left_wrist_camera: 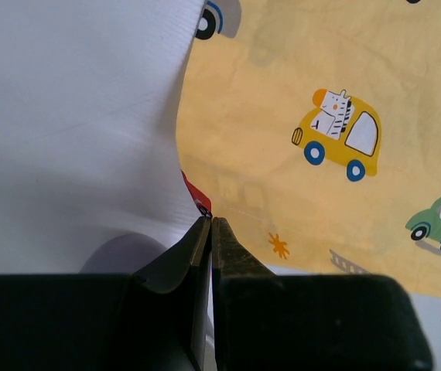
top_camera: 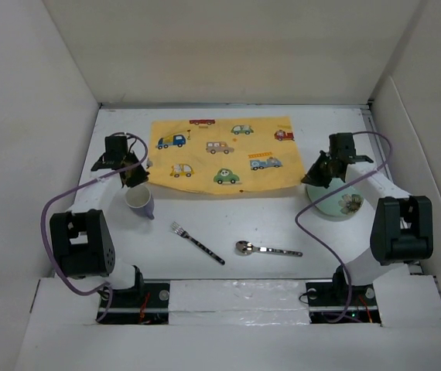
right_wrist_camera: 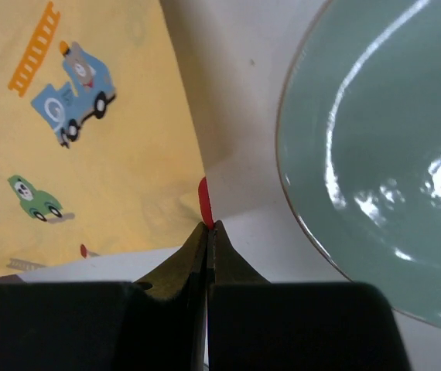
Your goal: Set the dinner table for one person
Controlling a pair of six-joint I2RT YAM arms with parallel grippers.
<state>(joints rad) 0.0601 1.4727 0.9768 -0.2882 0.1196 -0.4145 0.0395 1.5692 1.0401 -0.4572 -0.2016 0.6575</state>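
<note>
The left fingers [left_wrist_camera: 191, 255] and right fingers [right_wrist_camera: 194, 255] each pinch a near corner of the cloth [top_camera: 220, 154]; a mug [top_camera: 140, 201] sits left of it, a plate [top_camera: 336, 202] right.

Plain white walls [top_camera: 228, 46] all around

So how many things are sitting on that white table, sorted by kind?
Cutlery: 2, the fork and the spoon
Crockery: 2, the cup and the green dish
Cloth: 1, the yellow cloth
Total: 5 on the table
</note>
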